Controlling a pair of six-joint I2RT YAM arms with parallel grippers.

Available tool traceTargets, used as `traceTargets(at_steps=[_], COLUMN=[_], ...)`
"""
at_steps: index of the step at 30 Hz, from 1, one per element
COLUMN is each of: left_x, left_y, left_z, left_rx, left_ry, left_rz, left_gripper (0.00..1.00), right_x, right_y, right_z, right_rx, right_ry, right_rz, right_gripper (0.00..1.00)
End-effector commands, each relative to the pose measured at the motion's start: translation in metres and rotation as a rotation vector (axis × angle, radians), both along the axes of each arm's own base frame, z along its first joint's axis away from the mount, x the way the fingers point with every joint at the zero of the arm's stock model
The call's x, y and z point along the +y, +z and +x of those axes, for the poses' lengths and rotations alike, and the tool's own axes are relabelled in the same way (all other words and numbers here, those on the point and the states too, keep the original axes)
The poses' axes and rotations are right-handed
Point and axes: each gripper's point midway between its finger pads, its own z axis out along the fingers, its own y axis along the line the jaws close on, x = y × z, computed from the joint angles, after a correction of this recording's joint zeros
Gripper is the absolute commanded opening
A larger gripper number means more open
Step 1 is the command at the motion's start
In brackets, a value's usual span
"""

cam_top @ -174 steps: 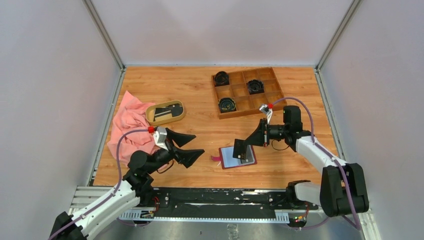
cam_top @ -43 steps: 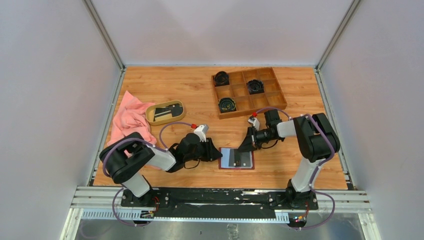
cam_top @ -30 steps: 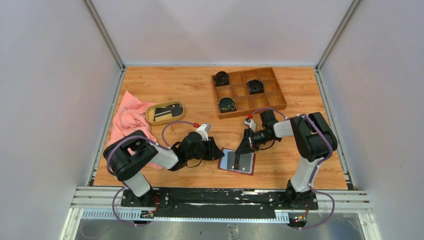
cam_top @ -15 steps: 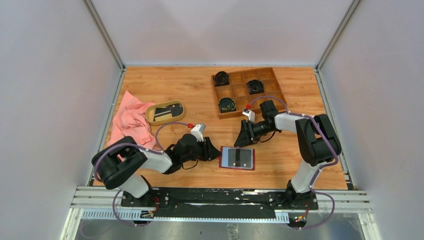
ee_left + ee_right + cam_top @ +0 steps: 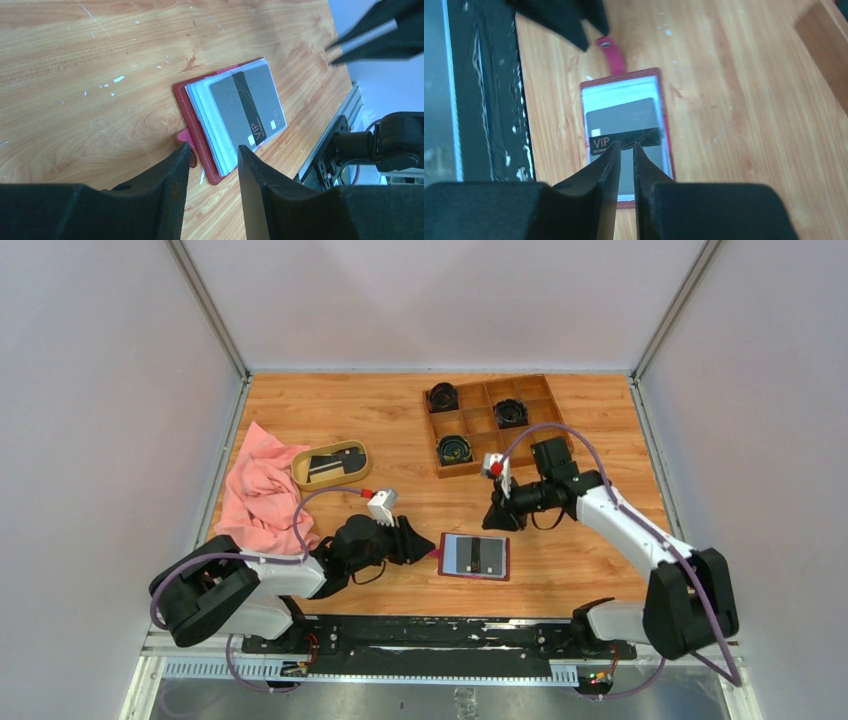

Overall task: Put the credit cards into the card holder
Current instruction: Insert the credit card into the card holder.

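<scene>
The card holder [image 5: 475,556] lies open near the front of the tabletop [image 5: 350,410], long axis running left to right, with a dark credit card [image 5: 248,107] flat on its pockets. Its snap tab [image 5: 184,136] points at the left gripper [image 5: 212,150], just beside it with jaws apart and empty, while the right gripper [image 5: 624,146] hangs above its far edge, jaws a slit apart, holding nothing. More cards [image 5: 325,467] sit in the oval dish [image 5: 298,476] far-left, likely nearer the left arm.

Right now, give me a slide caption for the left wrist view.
Left hand open beside the red card holder, with a dark VIP card showing.
</scene>
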Motion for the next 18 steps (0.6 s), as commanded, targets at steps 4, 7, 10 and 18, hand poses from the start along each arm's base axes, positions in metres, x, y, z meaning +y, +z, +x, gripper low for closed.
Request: traceTargets(at_steps=[4, 7, 10, 18], left_x=[-0.001, -0.002, -0.004, -0.014], left_y=[-0.008, -0.01, -0.012, -0.017], left_z=[-0.006, -0.006, -0.007, -0.008], left_rx=[0.009, 0.018, 0.023, 0.051], left_ry=[-0.026, -0.033, -0.04, -0.058], left_rz=[0.022, 0.024, 0.021, -0.021], left_gripper=[0.44, 0.45, 0.45, 0.45], right_x=[-0.001, -0.001, -0.002, 0.005], right_y=[-0.035, -0.044, -0.059, -0.085], right_z=[-0.059, -0.054, -0.051, -0.043], right_rx=[-0.558, -0.604, -0.698, -0.816], right_ry=[0.666, 0.776, 0.906, 1.025], right_rz=[-0.031, -0.095, -0.147, -0.291], right_gripper=[0.14, 0.11, 0.06, 0.02])
